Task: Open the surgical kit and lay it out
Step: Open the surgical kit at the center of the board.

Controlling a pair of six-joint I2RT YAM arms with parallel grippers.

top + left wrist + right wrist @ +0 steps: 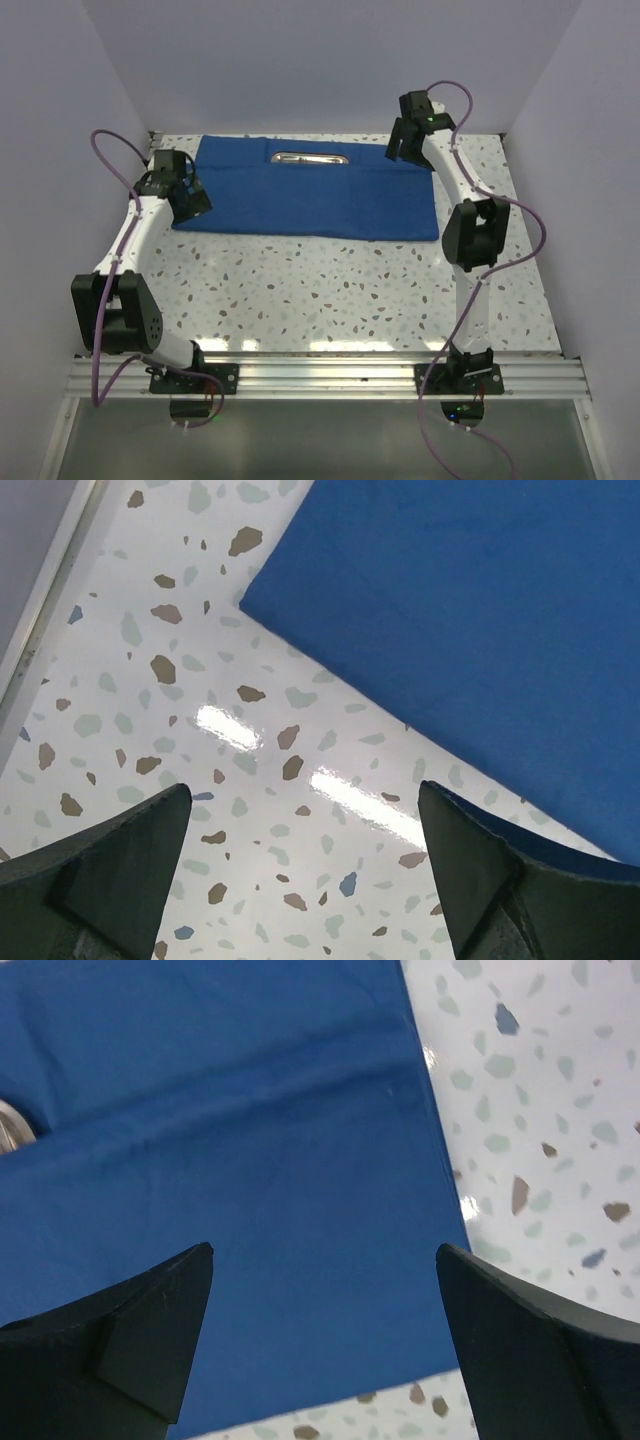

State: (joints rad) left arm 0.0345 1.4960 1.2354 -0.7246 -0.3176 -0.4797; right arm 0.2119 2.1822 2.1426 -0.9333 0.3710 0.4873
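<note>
The surgical kit's royal-blue cloth (310,195) lies still folded at the back of the table, with a small shiny steel tray (310,158) on its far edge. My left gripper (192,200) hovers at the cloth's near left corner, open and empty; in its wrist view the gripper (305,810) is over bare table beside the cloth (470,610). At the far right corner my right gripper (402,146) stands open and empty above the cloth (220,1130); the gripper (325,1260) holds nothing. A sliver of the tray (12,1125) shows at the left edge. No scissors, forceps or tweezers show.
The speckled terrazzo tabletop (330,290) stretches in front of the cloth. Pale walls close in the back and both sides, and a metal rail (330,375) with the arm bases runs along the near edge.
</note>
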